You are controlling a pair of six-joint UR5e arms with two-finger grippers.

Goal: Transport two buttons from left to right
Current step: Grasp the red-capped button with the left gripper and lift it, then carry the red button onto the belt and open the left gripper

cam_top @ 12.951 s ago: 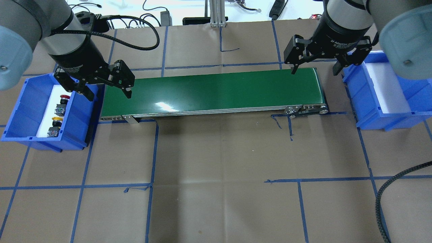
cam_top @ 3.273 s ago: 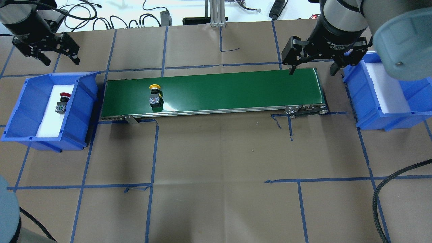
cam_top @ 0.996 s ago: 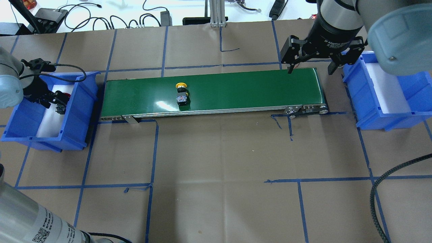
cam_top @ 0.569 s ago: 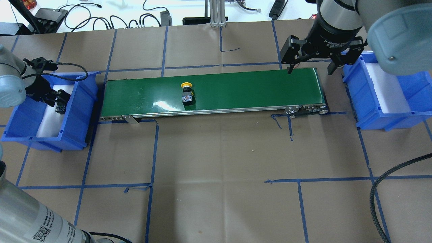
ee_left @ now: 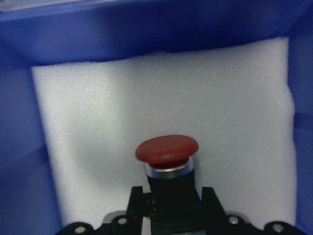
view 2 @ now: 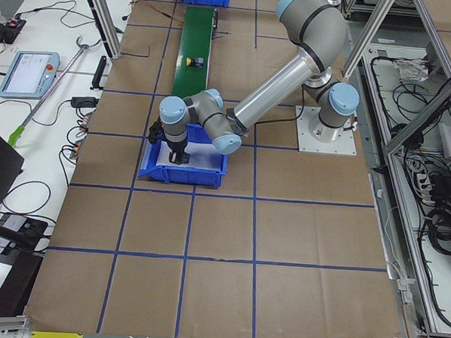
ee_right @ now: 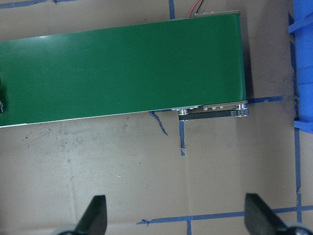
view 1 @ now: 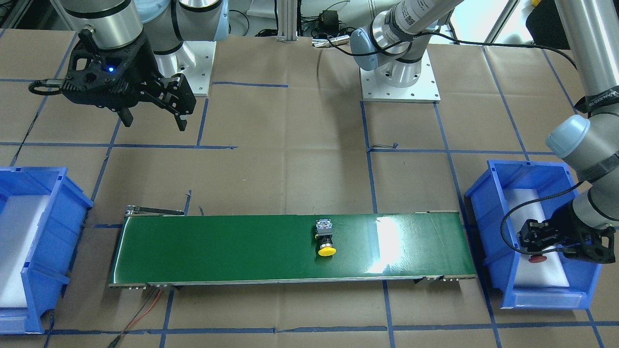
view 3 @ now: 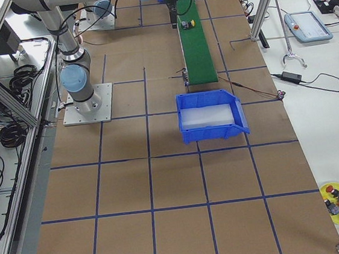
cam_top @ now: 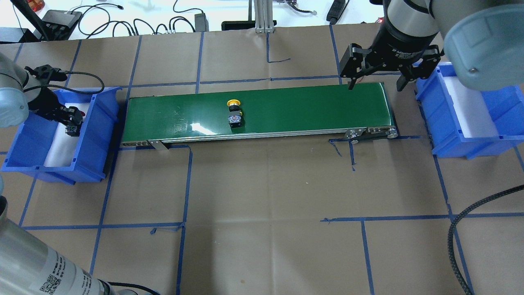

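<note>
Left hand [ee_left: 168, 208] is down in the left bin [cam_top: 96, 135], with its fingers [ee_left: 138, 198] pressed on both sides of the black body of the red button [ee_left: 167, 149]. It looks clamped on, presumably to haul it over to the belt [cam_top: 311, 104]. The yellow button [cam_top: 233, 111] lies on its side mid-belt. Right hand [cam_top: 375, 84] hangs wide open over the belt's end next to the right bin [cam_top: 446, 135], I guess to grab whatever arrives. Can't tell if the red one is off the foam [ee_left: 234, 122] yet, since the fingers hide most of its body.
</note>
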